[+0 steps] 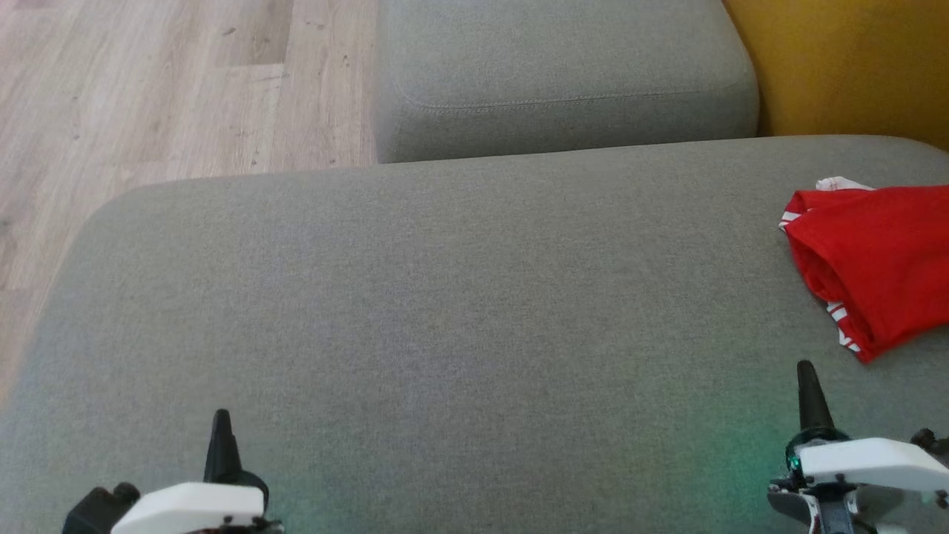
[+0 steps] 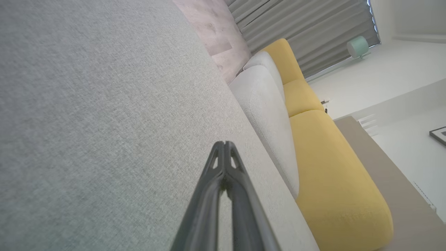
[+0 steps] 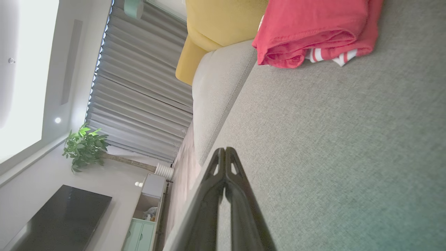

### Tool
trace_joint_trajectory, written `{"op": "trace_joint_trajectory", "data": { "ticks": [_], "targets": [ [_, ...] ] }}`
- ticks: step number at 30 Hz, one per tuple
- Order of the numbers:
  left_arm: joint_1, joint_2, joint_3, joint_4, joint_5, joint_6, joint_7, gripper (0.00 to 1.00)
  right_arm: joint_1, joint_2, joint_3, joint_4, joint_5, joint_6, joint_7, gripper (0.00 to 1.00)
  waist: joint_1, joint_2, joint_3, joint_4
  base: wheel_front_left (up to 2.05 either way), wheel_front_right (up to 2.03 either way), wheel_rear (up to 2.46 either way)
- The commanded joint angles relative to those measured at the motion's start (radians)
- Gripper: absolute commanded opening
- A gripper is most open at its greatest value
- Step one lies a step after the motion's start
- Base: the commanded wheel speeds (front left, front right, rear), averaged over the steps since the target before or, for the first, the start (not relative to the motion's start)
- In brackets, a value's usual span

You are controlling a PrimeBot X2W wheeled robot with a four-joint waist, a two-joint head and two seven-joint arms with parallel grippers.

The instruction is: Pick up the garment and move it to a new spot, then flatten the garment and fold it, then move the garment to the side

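The garment is red with white-striped trim and lies folded in a compact bundle at the right edge of the grey sofa seat; it also appears in the right wrist view at the top. My right gripper is shut and empty, just below and left of the garment, apart from it. In the right wrist view its fingertips are pressed together. My left gripper is shut and empty at the lower left over bare seat, its fingertips also together.
A second grey cushion block stands behind the seat, with a yellow cushion at the far right. Wooden floor lies to the left beyond the seat's rounded edge. A wide stretch of bare seat runs between the grippers.
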Motion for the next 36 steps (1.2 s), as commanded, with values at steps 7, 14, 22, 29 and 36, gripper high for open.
{"op": "trace_joint_trajectory", "data": {
  "ticks": [7, 14, 22, 29, 36],
  "targets": [
    [-0.080, 0.012, 0.056, -0.024, -0.097, -0.030, 0.026, 0.00, -0.069, -0.004, -0.003, -0.047, 0.099, 0.005, 0.023, 0.00, -0.0001, 0.0000, 0.010, -0.001, 0.00, 0.00, 0.00],
    [-0.096, 0.012, 0.078, -0.022, -0.178, -0.048, 0.047, 0.00, -0.082, -0.003, -0.015, -0.054, 0.180, 0.006, 0.043, 0.00, -0.0001, 0.0000, 0.021, -0.001, 0.00, 0.00, 0.00],
    [-0.114, 0.011, 0.102, -0.020, -0.270, -0.070, 0.071, 0.00, -0.097, -0.003, -0.028, -0.062, 0.272, 0.006, 0.066, 0.00, -0.0001, 0.0000, 0.032, -0.002, 0.00, 0.00, 0.00],
    [-0.133, 0.010, 0.127, -0.018, -0.362, -0.091, 0.095, 0.00, -0.112, -0.003, -0.040, -0.071, 0.365, 0.007, 0.089, 0.00, -0.0001, 0.0000, 0.043, -0.002, 0.00, 0.00, 0.00],
    [-0.149, 0.010, 0.149, -0.016, -0.442, -0.110, 0.116, 0.00, -0.125, -0.003, -0.052, -0.078, 0.445, 0.007, 0.109, 0.00, -0.0001, 0.0000, 0.054, -0.003, 0.00, 0.00, 0.00]
  ]
}}
